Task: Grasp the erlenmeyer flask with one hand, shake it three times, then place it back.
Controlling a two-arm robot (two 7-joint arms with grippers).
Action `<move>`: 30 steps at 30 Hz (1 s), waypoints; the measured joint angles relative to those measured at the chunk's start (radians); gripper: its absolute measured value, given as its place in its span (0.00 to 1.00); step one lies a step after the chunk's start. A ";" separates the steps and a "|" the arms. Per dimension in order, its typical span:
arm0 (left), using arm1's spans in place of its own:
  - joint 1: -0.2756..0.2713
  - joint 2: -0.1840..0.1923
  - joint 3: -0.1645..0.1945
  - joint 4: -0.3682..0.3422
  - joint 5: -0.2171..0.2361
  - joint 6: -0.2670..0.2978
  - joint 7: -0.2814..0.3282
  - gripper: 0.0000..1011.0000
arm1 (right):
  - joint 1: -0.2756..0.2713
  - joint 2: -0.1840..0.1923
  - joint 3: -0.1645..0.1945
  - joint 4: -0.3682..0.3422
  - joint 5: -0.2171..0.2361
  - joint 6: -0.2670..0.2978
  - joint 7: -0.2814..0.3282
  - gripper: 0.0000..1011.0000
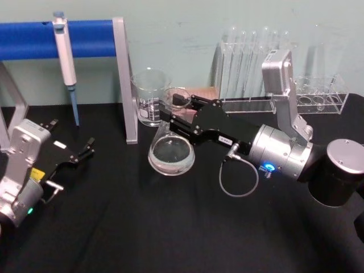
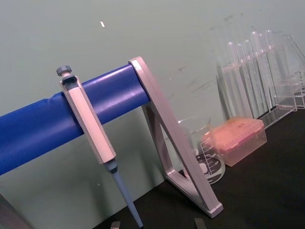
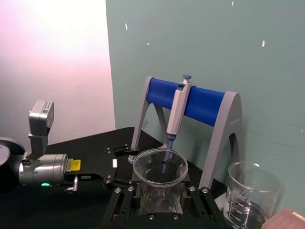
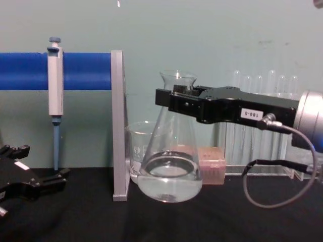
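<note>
The erlenmeyer flask (image 1: 170, 153) is clear glass with a little clear liquid in its wide base. My right gripper (image 1: 177, 114), black on a silver wrist with a blue light, is shut on the flask's neck. In the chest view the flask (image 4: 169, 166) leans a little, its base well above the black table, with the right gripper (image 4: 176, 99) clamped below the flared rim. The right wrist view looks down on the flask's mouth (image 3: 159, 167) between the fingers (image 3: 125, 193). My left gripper (image 1: 74, 142) rests open at the table's left.
A glass beaker (image 1: 149, 96) stands just behind the flask, beside the grey post of the blue pipette stand (image 1: 125, 79). A pipette (image 1: 65, 57) hangs from the stand. Test tubes in a clear rack (image 1: 256, 57) and a pink box (image 4: 212, 164) stand behind the right arm.
</note>
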 joint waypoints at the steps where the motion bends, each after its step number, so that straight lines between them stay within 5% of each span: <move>1: 0.000 0.000 0.000 0.000 0.000 0.000 0.000 0.99 | 0.004 0.002 -0.004 0.005 0.003 -0.001 0.004 0.45; 30: 0.000 0.000 0.000 0.000 0.000 0.000 0.000 0.99 | 0.027 0.018 -0.053 0.099 0.019 -0.013 0.045 0.45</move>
